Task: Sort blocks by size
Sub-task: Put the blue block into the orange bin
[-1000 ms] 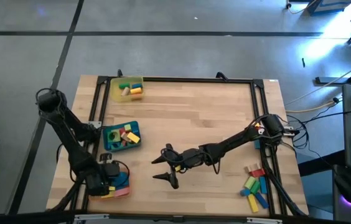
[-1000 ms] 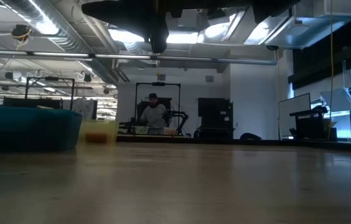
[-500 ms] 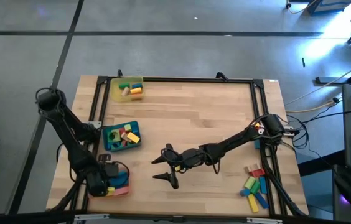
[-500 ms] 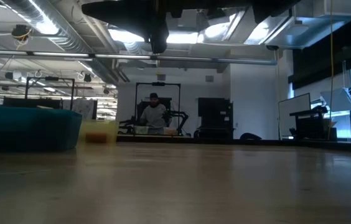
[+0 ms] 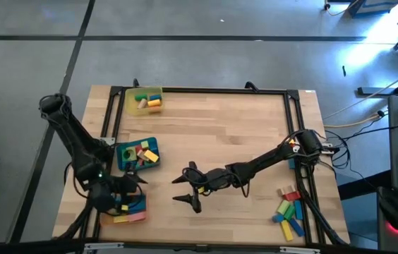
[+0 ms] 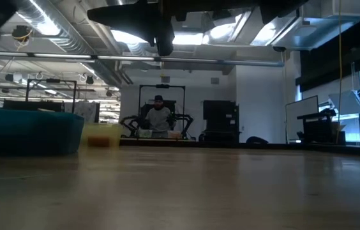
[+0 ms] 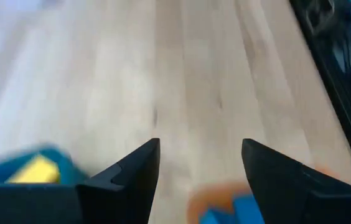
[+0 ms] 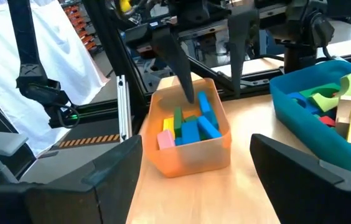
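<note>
The left gripper (image 8: 210, 62) hangs released just above the orange tray (image 8: 188, 146), which holds blue, green, yellow and pink blocks (image 8: 191, 127). The right gripper (image 5: 187, 189) waits released over the middle of the tabletop (image 5: 220, 134). More blocks lie loose (image 5: 288, 212) near the tabletop's right front corner.

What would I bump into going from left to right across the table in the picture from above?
Left gripper above the orange tray → right gripper, open, mid-table → loose blocks by the right edge.
</note>
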`<state>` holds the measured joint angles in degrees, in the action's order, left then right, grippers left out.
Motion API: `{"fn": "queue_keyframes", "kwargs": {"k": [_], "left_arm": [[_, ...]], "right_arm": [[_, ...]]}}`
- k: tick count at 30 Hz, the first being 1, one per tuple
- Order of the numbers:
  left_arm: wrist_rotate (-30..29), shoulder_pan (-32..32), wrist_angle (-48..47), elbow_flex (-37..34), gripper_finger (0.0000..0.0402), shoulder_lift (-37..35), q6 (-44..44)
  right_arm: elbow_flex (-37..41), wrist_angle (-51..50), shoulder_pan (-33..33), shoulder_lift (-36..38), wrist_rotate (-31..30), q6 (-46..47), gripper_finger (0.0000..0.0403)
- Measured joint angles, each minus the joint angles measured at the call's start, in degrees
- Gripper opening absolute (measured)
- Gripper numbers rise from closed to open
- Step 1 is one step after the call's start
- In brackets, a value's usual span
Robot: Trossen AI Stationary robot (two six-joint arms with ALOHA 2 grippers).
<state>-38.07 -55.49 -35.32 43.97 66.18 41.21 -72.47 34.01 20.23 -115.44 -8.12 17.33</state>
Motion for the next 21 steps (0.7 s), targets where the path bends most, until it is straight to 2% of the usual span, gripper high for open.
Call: {"fn": "queue_keyframes", "kwargs": {"k": [4, 9, 12, 16, 21], "left_arm": [[-2.55, 3.88, 10.65, -4.1, 0.0202, 0.03, -10.03], [0.58, 10.75, 27.93, -10.58, 0.0193, -0.19, -23.24], [4.66, 14.76, 39.05, -14.02, 0.0188, -0.19, -30.52], [10.22, 18.59, 54.81, -19.19, 0.0186, -0.23, -38.22], [15.86, 22.38, 69.54, -26.57, 0.0187, -0.23, -40.61]], "right_arm": [[0.0, -0.14, 0.0, 0.05, -0.02, -1.17, 0.0298], [0.09, -11.89, 0.0, 4.52, -1.47, -1.1, 0.0298], [0.07, -22.81, 0.03, 8.65, -4.81, 0.1, 0.0298], [0.02, -42.23, 0.07, 15.75, -9.7, 5.56, 0.0298], [0.02, -68.87, 0.07, 24.84, -16.66, 17.96, 0.0298]]}}
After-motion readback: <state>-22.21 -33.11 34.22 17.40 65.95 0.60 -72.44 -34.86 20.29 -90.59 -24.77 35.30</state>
